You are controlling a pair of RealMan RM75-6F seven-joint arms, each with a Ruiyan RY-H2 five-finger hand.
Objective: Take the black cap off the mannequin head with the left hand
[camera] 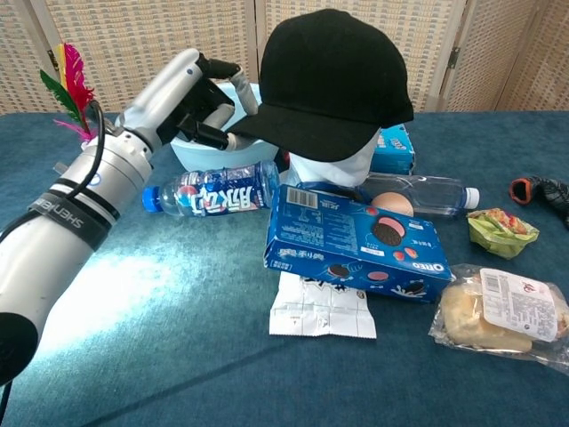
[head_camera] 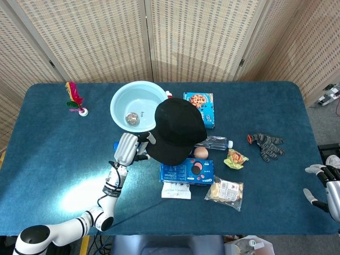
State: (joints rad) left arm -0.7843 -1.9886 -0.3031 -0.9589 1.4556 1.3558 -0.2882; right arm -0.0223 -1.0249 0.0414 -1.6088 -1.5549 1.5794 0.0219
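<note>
The table (head_camera: 53, 159) runs clear and open along our near-left side and far right; its middle is crowded; the near edge is cut off in the chest view. The cap (camera: 333, 80) sits on the mannequin head (camera: 333, 167) at the table's centre, brim pointing toward our left side and hiding nearly all the face; only white chin and neck show. Our left hand (camera: 200, 98) is at the brim's edge with fingers curled toward it; we cannot tell whether they grip it or merely touch; the forearm band reads "SHENE", the rest cut off. The bowl (head_camera: 127, 101) lies behind the hand, partly hidden in the chest view, a small object inside too small to make out. The blue box (camera: 356, 240) just before the head reads "OREO"; a white packet (camera: 320, 307) is tucked half under it. A bottle (camera: 213, 189) lies on its side below the hand, its label's writing in large Chinese characters. Our right hand (head_camera: 325, 188) shows only at the head view's right edge, off the table, fingers apart, holding nothing.
</note>
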